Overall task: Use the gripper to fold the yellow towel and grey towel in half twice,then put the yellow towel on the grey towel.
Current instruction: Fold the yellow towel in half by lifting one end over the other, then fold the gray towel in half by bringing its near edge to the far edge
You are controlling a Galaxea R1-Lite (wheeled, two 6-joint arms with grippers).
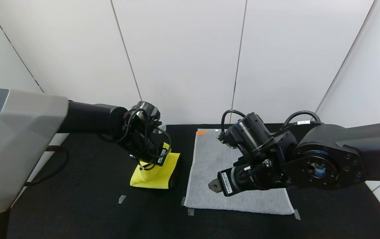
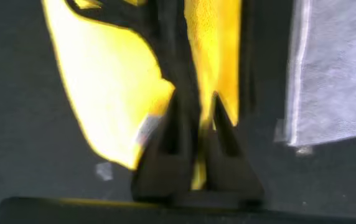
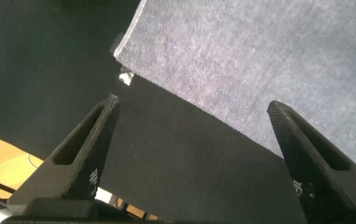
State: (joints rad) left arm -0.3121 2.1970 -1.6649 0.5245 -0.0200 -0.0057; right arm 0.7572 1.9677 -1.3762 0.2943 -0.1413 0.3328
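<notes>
The black bench [image 1: 87,205] fills the lower part of the head view, with white wall panels behind it. The grey towel [image 1: 210,186] lies flat to the 3 o'clock side of the bench's middle, long edges running from 6 to 12 o'clock, a small orange patch at its far corner. Bits of tape sit on the bench at the grey towel's near corners. The right tool [image 3: 196,146] hovers over the towel's near edge with its fingers [image 3: 84,155] spread wide and nothing between them; the right wrist view shows that edge crossing the gap, bench beyond it. The right arm hides much of the towel's 3 o'clock side.

The yellow towel [image 1: 158,174] sits at 9 o'clock of the grey one, apart from it by a strip of bare bench. Part of it is lifted and draped; the rest lies folded on the bench. The left tool [image 2: 195,118] is nearly closed, pinching a fold of yellow cloth, though the left wrist view is blurred and the fold's layers are hard to read. Bare bench lies open toward 9 and 6 o'clock
</notes>
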